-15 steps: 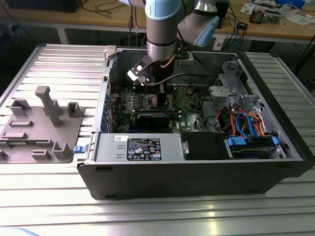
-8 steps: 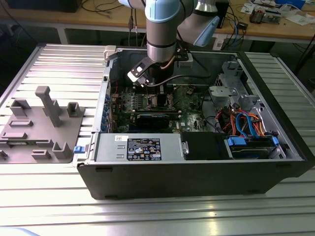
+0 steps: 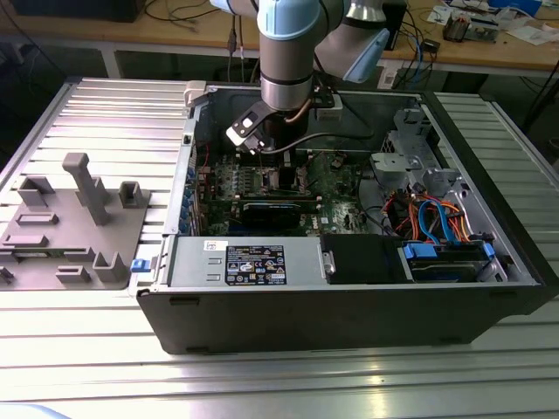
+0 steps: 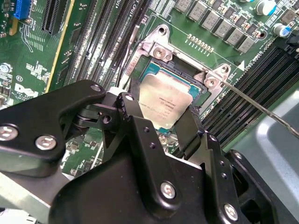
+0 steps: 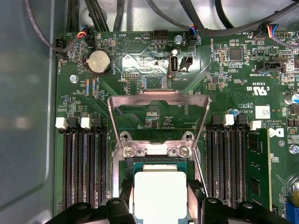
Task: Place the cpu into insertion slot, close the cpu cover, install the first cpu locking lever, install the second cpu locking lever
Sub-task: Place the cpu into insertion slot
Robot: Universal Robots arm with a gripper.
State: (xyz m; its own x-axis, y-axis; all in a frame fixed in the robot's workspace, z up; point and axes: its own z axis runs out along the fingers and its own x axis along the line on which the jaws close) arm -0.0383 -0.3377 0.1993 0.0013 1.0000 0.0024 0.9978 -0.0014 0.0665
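The pale silvery cpu [image 4: 164,100] lies square over the insertion slot [image 4: 186,74], whose dark frame shows around it. My gripper [image 4: 159,107] straddles it, and the black fingers [image 4: 128,102] press against two opposite edges of the chip. In the first wrist view the cpu [image 5: 160,198] sits between the same fingers [image 5: 195,189] of the gripper [image 5: 160,186], just below the slot's hinge end [image 5: 159,150]. The cpu cover [image 5: 159,97] stands swung open beyond the slot. A thin wire locking lever [image 4: 261,108] juts out free to one side. In the exterior view the gripper [image 3: 278,170] is down inside the case.
Rows of black memory slots [image 5: 81,168] flank the socket on both sides. Cables [image 5: 117,14] cross above the green motherboard [image 5: 224,79]. The open computer case [image 3: 349,305] holds a drive bay with orange and blue wires [image 3: 437,218]. A grey fixture tray [image 3: 70,218] lies at the exterior view's left.
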